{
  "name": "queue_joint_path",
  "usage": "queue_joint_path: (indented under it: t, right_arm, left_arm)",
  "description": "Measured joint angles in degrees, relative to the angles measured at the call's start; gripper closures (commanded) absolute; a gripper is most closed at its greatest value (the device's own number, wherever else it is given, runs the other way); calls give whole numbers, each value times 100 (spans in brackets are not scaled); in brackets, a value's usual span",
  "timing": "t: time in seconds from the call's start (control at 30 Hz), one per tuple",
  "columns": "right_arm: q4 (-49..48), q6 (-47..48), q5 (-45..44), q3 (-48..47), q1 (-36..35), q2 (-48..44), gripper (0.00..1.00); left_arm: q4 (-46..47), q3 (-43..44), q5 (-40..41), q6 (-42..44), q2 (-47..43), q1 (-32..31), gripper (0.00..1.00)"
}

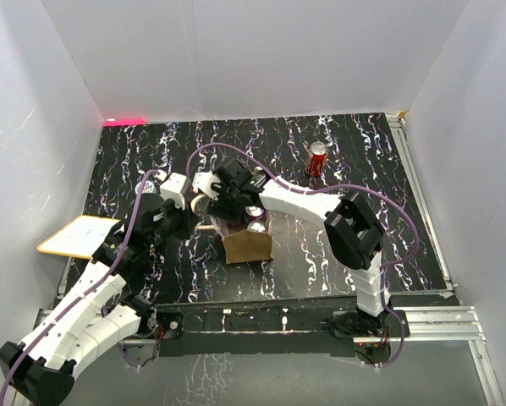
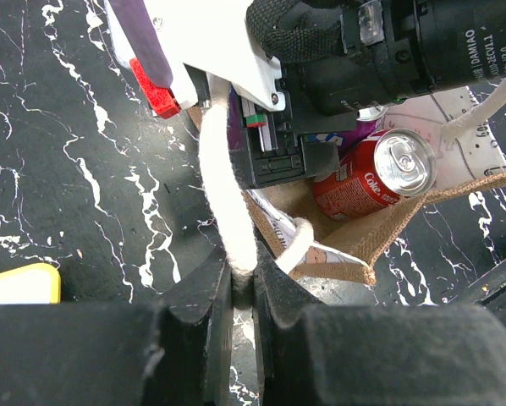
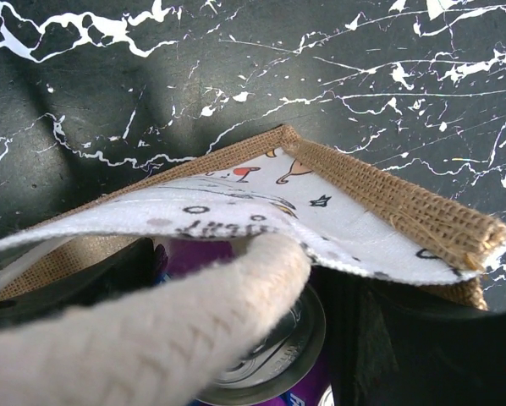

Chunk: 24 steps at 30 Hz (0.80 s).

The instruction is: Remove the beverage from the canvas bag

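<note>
**Site: robotics lab test cell**

White panels [image 1: 236,59] wall in a black marbled tabletop [image 1: 371,169] on three sides. An aluminium rail [image 1: 443,320] at its near edge carries the left arm [image 1: 92,313] and right arm [image 1: 359,245], each trailing purple cable [image 1: 219,145].

Top view: looks down from high up, behind both arm bases, toward the far wall. Sits far off, takes in the whole black table [image 1: 363,152], with the canvas bag [image 1: 246,245] small in the middle.

Left wrist view: rides on the left arm and looks down past the left gripper [image 2: 243,279] at the bottom edge. Sits close, peeks into the bag's open top from its left side.

Right wrist view: hangs right at the bag's rim, so near that a white handle [image 3: 151,338] blurs across the front. Faces down, with table beyond.

Shared by all three: the bag and the can tops [image 1: 253,211] inside.
</note>
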State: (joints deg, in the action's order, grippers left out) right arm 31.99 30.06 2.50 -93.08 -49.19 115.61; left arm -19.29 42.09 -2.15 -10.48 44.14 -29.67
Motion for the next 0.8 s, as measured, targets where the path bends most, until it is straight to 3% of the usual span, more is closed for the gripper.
queue_joint_path:
  t: [0.2, 0.33, 0.8]
  right_arm:
    - [-2, -15, -66, 0, -33, -9, 60]
    - [-7, -81, -90, 13, -37, -42, 63]
    - [-452, -953, -190, 487, -94, -743, 89]
  left_arm:
    - [-2, 0, -2, 0, 4, 22, 100]
    - [0, 0, -2, 0, 15, 22, 100]
    - [0, 0, -2, 0, 68, 28, 100]
